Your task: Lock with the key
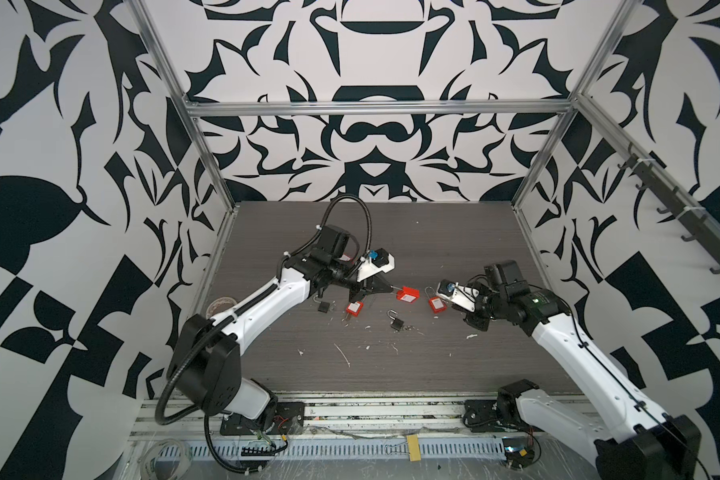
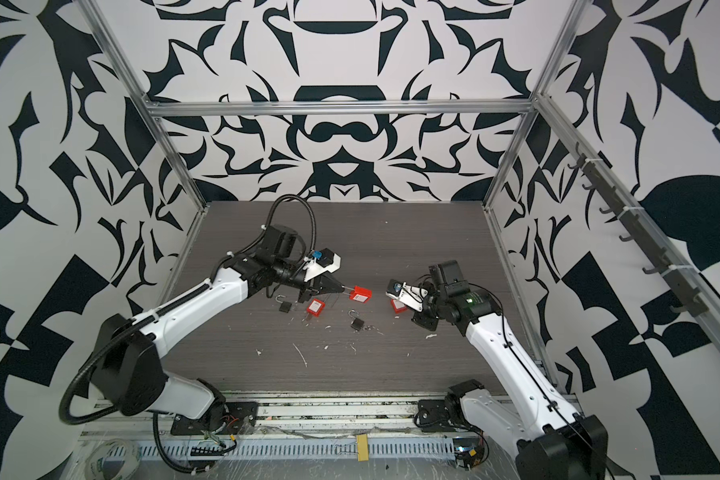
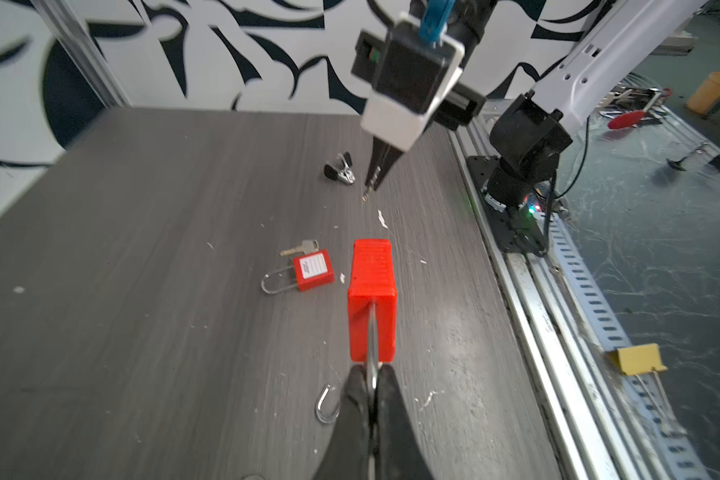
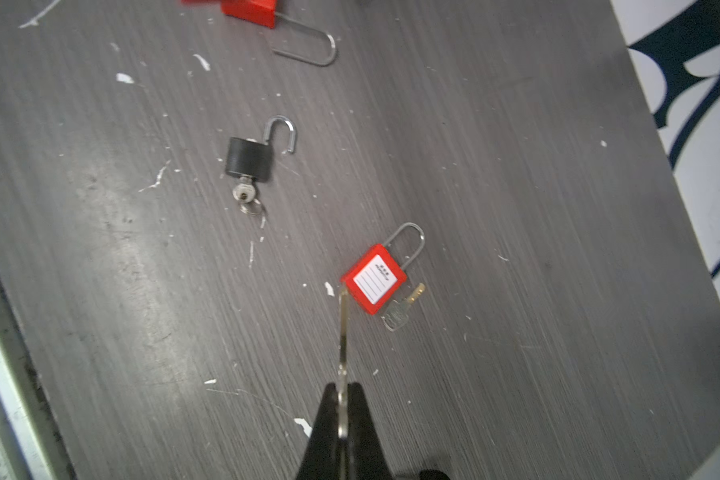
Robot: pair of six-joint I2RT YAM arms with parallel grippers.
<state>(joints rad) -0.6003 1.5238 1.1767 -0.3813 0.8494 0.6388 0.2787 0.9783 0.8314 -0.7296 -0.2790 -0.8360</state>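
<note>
Left hand (image 3: 371, 384) is clamped on the steel shackle (image 3: 372, 328) of the red plastic padlock (image 3: 373, 299). The body looks lifted off the dark wood-grain tabletop (image 3: 142, 291), bottom end toward the right arm. Right hand (image 4: 341, 392) is pinched on a flat brass-coloured metal key (image 4: 343, 332), blade forward, well apart from the lock. Step looks like insertion: align blade with keyway, match roll, feed slowly. The body may swivel on the shackle, so push lightly.

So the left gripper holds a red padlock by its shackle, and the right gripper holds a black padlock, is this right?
Not quite: the right gripper holds a key instead; the right wrist view shows it. The left gripper does hold a red padlock by its shackle.
</note>
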